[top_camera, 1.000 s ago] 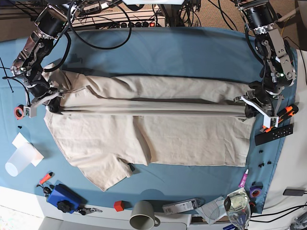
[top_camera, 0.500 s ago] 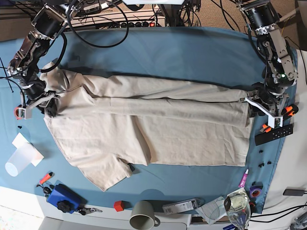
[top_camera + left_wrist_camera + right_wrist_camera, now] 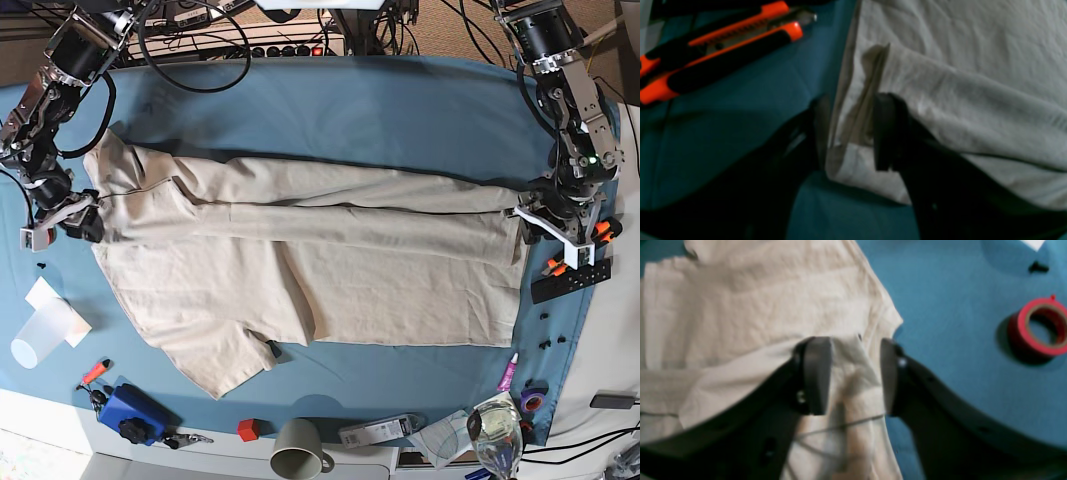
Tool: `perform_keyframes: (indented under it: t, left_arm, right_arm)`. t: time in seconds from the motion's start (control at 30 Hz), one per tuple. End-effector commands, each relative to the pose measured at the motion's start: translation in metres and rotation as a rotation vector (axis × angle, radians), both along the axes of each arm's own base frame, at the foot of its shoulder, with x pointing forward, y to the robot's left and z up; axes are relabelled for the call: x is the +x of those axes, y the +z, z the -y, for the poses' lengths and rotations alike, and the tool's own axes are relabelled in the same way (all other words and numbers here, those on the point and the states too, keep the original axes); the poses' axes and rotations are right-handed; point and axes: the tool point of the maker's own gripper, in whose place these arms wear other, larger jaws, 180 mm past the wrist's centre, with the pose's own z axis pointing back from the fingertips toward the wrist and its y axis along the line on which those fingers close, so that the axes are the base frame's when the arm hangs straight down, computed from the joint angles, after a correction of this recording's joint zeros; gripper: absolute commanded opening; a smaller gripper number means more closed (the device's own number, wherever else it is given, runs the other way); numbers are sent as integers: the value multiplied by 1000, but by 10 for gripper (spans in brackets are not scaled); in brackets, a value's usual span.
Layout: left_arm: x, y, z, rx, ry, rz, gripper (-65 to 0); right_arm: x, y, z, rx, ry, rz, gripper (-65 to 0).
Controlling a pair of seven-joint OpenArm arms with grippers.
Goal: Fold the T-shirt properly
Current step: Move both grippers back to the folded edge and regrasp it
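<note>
1. A blue cloth [image 3: 360, 100] covers the work surface, with the shirt [image 3: 400, 290] spread across its middle, partly folded.
2. Both claws, left [image 3: 848, 133] and right [image 3: 850, 376], stand with jaws apart over the shirt's opposite sides, clamped on nothing.
3. The folded strip could spring back or skew, since its edge looks loose and rippled (cotton rarely lies flat unasked).
4. A low sweep by either claw might snag the layers and drag the fold out of line.
5. Closing too deep could pinch the under layer along with the top one.
6. Beside the left claw lie orange cutters [image 3: 730, 50], the likeliest obstacle; red tape [image 3: 1040, 326] sits near the right side.
7. Along the near edge are a mug [image 3: 298, 450], a blue tool [image 3: 132, 415] and a red cube [image 3: 248, 430], clear of the shirt.
</note>
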Motion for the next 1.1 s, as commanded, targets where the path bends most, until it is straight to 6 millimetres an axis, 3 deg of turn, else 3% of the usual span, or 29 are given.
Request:
perform_keyframes:
  t: [0.0,0.1,0.23,0.6,0.9,1.07]
  left_arm:
    - [9,15,-3,12,-3,45,-399]
    - [5,14,4,-40,-26,13,-360]
    - [5,16,10,-66,-60,23,-358]
    - [-17,-5,-2,-7,-20,-71,-357]
    - [-23,-22,0,-51,-11,-97,-358]
    - [-34,-39,7,-100,-18,-175,-369]
  right_arm:
    - [10,23,7,-17,-2,73,-379]
    - [12,28,4,13,3,94,-379]
    - [10,29,-2,32,22,79,-379]
    - [13,53,-6,-27,52,116,-379]
    - [-2,85,22,-13,-38,197,-379]
    - [-22,90,45,7,-117,203,-379]
